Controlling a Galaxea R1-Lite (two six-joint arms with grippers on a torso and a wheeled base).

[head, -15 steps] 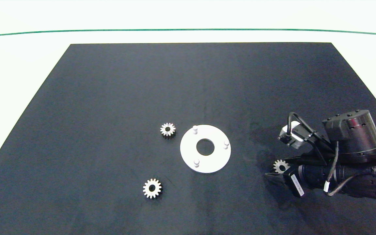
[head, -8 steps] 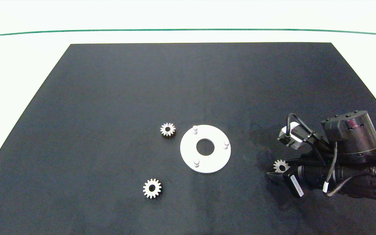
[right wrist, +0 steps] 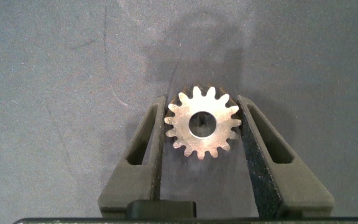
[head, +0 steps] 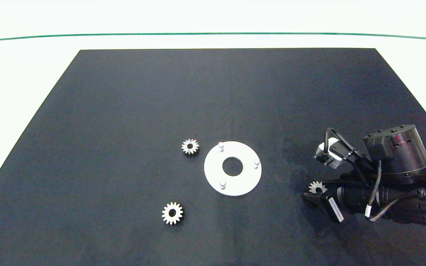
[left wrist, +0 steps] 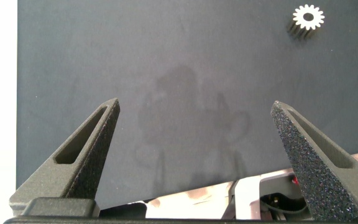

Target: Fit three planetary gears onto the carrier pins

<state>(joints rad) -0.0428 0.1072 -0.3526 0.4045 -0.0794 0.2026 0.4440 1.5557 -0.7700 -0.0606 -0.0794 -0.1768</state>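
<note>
The head camera looks down over the whole black mat (head: 161,92), while each wrist camera faces the same mat closely between its own fingers, the right nearest.

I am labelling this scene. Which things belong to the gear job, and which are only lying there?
For the job:
- three planetary gears, the last between the right gripper fingers
- carrier pins on the white disc

Lying about:
- only the black mat

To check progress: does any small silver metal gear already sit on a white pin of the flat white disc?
No: all three white pins stand bare.
</note>
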